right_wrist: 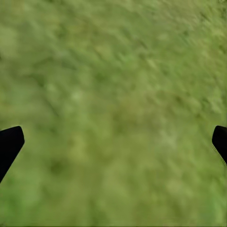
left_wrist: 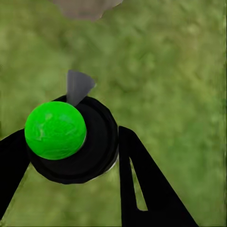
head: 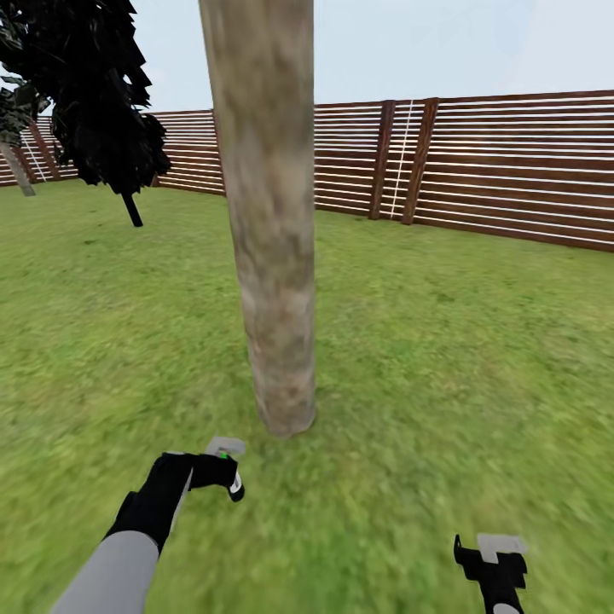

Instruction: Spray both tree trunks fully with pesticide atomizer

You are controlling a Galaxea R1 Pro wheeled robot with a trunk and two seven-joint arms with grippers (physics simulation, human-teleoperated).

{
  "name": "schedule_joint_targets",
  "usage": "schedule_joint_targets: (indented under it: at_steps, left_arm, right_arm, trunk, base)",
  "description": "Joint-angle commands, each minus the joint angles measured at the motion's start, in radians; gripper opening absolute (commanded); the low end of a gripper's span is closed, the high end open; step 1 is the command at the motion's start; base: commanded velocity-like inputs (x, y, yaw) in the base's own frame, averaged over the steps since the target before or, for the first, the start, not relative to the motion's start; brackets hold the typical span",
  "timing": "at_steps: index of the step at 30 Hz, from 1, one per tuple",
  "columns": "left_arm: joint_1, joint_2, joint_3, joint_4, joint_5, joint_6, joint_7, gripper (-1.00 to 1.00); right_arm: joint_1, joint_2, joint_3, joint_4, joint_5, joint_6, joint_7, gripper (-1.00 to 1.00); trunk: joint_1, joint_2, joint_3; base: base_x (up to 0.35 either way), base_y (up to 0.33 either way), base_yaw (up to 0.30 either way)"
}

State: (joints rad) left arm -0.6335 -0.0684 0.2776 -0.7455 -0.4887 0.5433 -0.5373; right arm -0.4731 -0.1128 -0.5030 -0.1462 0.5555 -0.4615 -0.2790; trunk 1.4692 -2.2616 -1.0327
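1. Near the foot of the tree trunk (head: pixel 269 222), I hold the pesticide atomizer (head: pixel 228 472) in the left gripper (head: pixel 223 477); the left wrist view shows its two black fingers (left_wrist: pixel 142 182) closed against the round black body (left_wrist: pixel 94 146), the green cap (left_wrist: pixel 55 130) on top and a grey nozzle (left_wrist: pixel 78 85) aimed toward the trunk's base.

2. Beside the trunk and farther from it, the right gripper (head: pixel 493 558) hangs spread wide over bare lawn (right_wrist: pixel 113 94), holding nothing; only its black fingertips (right_wrist: pixel 9 144) edge the right wrist view.

3. The trunk rises mottled beige-grey from the grass, and I cannot make out any white specks on it from here, so I judge the coating barely begun, if at all.

4. Risk one: the nozzle sits low, level with the trunk's foot. If I spray from this height alone, the upper column likely stays dry and the trunk never counts as fully covered.

5. Risk two: my grip is on a smooth round body. Tilting the arm upward could let the bottle roll or slip between the fingers and drop onto the grass.

6. Risk three: swinging the left arm closer could knock the nozzle against the trunk and twist the atomizer off aim.

7. Behind the trunk stand the slatted wooden fence (head: pixel 477 162) and a dark-leaved tree (head: pixel 94 94); a second thick trunk is not before me, so I expect a drive with the bottle held steady.
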Motion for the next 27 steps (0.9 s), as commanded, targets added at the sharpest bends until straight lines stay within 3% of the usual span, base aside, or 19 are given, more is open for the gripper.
schedule_joint_targets:
  at_steps: [1, 3, 6, 10, 18, 21, 27]
  left_arm:
    - [0.001, -0.013, -0.032, -0.057, -0.021, 0.026, -0.01, -1.0]
    - [0.004, -0.017, -0.067, -0.108, -0.017, 0.04, -0.007, -1.0]
    - [0.01, -0.014, -0.08, -0.188, -0.017, 0.106, -0.004, -1.0]
    - [0.011, -0.014, -0.081, -0.202, -0.021, 0.122, -0.003, -1.0]
    - [0.011, -0.016, -0.074, -0.188, -0.016, 0.147, 0.0, -1.0]
    - [0.007, -0.015, -0.086, -0.186, -0.021, 0.247, 0.0, -1.0]
    - [-0.003, -0.018, -0.091, -0.186, -0.023, 0.342, 0.0, -1.0]
  right_arm:
    - [-0.001, 0.0, -0.006, 0.002, 0.011, -0.003, 0.013, 1.0]
    - [-0.001, 0.0, -0.006, 0.002, 0.012, -0.003, 0.07, 1.0]
    - [-0.001, 0.002, -0.006, 0.001, 0.012, -0.003, 0.103, 1.0]
    - [-0.001, -0.004, -0.008, 0.0, 0.012, -0.002, 0.106, 1.0]
    - [-0.001, -0.003, -0.008, 0.0, 0.012, -0.002, 0.106, 1.0]
    - [-0.001, -0.004, -0.008, 0.0, 0.012, -0.002, 0.106, 1.0]
    - [0.003, -0.008, -0.008, 0.0, 0.014, -0.002, 0.106, 1.0]
  trunk:
    - [0.0, 0.0, -0.001]
    - [0.0, 0.0, -0.001]
    - [0.0, 0.0, -0.001]
    - [0.0, 0.0, -0.001]
    - [0.0, 0.0, -0.001]
    - [0.0, 0.0, -0.001]
    - [0.0, 0.0, -0.001]
  base:
    - [0.241, -0.185, 0.0]
    - [0.199, -0.216, 0.0]
    - [0.153, -0.247, 0.0]
    - [0.186, -0.242, 0.032]
    - [0.21, -0.214, 0.262]
    - [-0.095, -0.254, 0.239]
    - [-0.211, -0.168, 0.033]
